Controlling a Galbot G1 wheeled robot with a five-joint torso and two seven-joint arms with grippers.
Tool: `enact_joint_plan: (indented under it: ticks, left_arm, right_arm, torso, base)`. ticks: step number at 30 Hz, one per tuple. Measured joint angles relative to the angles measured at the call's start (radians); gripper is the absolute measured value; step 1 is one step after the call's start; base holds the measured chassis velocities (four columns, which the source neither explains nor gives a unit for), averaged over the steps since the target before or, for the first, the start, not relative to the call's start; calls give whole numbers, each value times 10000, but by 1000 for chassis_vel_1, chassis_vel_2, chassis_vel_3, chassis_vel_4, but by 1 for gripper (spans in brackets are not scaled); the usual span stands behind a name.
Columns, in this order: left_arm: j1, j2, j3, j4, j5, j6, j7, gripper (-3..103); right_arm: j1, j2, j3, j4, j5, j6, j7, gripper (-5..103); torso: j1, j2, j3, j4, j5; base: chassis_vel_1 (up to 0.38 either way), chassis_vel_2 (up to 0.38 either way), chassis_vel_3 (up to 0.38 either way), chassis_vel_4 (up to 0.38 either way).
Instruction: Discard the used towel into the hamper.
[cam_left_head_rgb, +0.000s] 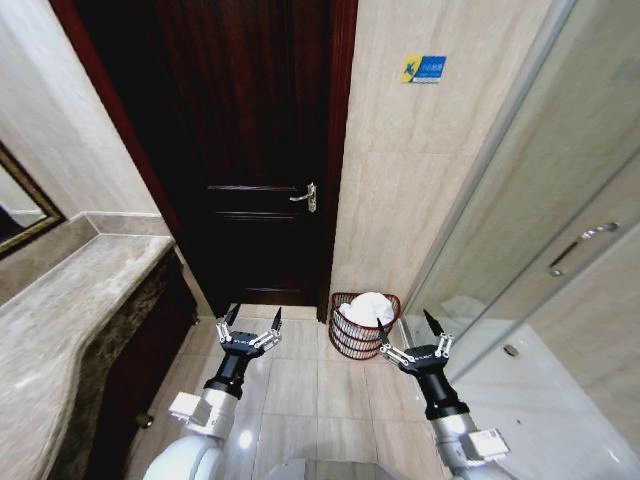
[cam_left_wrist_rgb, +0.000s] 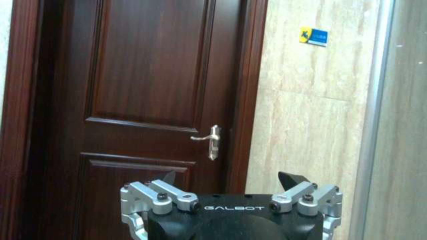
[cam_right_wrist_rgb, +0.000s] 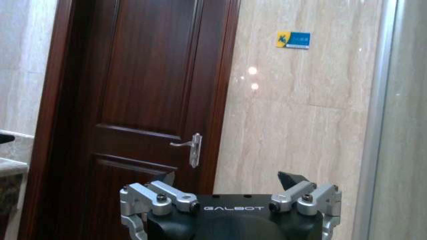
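Towel (cam_left_head_rgb: 368, 308) sits in hamper (cam_left_head_rgb: 362, 340). Both grippers, left (cam_left_head_rgb: 251, 319) and right (cam_left_head_rgb: 410, 329), hover well back from hamper, jaws wide, empty (risk: right arm's forward drift knocks hamper).

One dark wooden door (cam_left_head_rgb: 255, 150) with one metal handle (cam_left_head_rgb: 306, 197). One wire hamper (cam_left_head_rgb: 356, 335) holding one white towel (cam_left_head_rgb: 368, 307). Two grippers, left gripper (cam_left_head_rgb: 253, 320) and right gripper (cam_left_head_rgb: 409, 331), both spread wide. One blue-yellow wall sticker (cam_left_head_rgb: 423, 69). One stone counter (cam_left_head_rgb: 70, 320).

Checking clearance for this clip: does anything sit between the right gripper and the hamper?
Nothing visible does. The open right gripper hovers well back from the hamper, which holds a white towel.
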Motion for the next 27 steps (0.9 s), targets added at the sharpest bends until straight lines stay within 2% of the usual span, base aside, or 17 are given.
enact_joint_plan:
  ticks: [13, 27]
  left_arm:
    - [-2, 0, 0, 0, 0, 0, 0, 100]
    - [-1, 0, 0, 0, 0, 0, 0, 100]
  right_arm:
    - [1, 0, 0, 0, 0, 0, 0, 100]
    - [0, 0, 0, 0, 0, 0, 0, 100]
  torso:
    - [17, -6, 5, 1, -3]
    - [-1, 0, 0, 1, 0]
  base:
    - [67, -58, -71, 73]
    - [156, -162, -159, 159]
